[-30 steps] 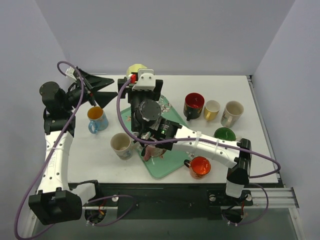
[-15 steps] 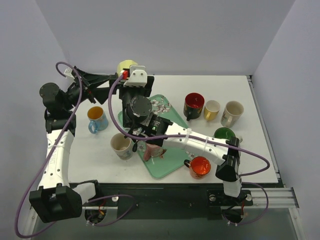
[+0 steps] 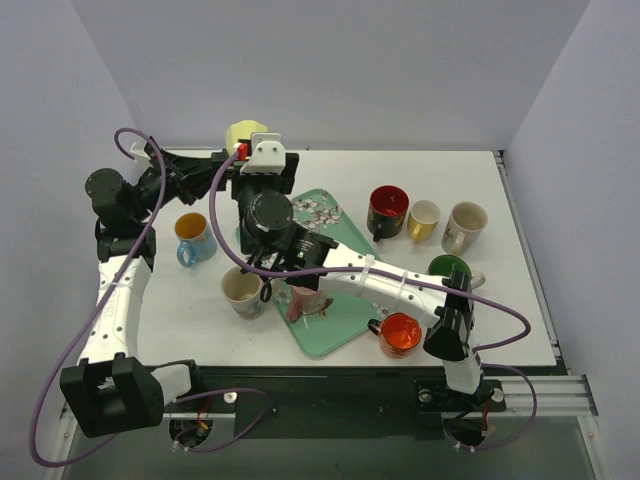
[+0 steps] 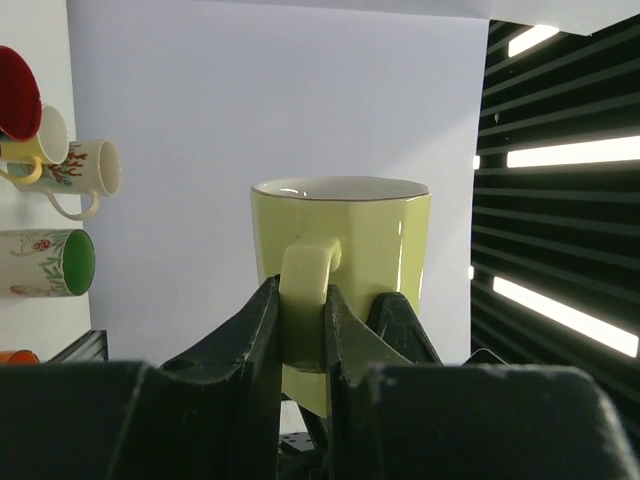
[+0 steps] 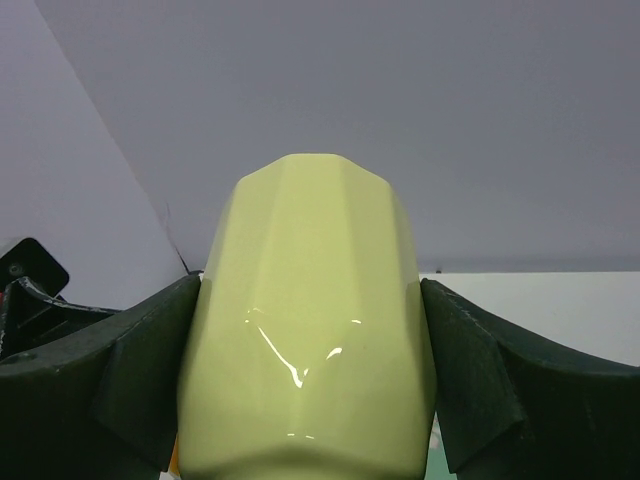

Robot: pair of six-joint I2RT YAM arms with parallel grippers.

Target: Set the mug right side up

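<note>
Nearest the arm bases, at the lower middle of the top view, an orange-red mug (image 3: 400,334) stands on the white table (image 3: 500,300) just beside the near corner of a green tray (image 3: 340,328). A pinkish mug (image 3: 305,302) sits on that tray, partly under the right arm, and a cream mug (image 3: 243,289) stands just left of the tray. A little farther back, a blue-handled mug (image 3: 192,237) with an orange inside stands at the left and a green-lined mug (image 3: 449,268) at the right. Beyond that, 3 more stand in a row at the upper right: a red mug (image 3: 388,210), a mustard mug (image 3: 424,218) and a patterned cream mug (image 3: 465,225). Farthest, at the upper left-centre of the frame by the table's back edge, the pale yellow mug (image 3: 246,134) is held between the 2 grippers. The right gripper (image 5: 310,288) is clamped on its body, with 1 finger against each side wall of the glossy faceted side. The left gripper (image 4: 300,295) is pinched together on the handle, squeezing the loop from both sides. In the left wrist view the rim points to the top of the frame, while the table mugs at the left edge show their mouths turned right.
</note>
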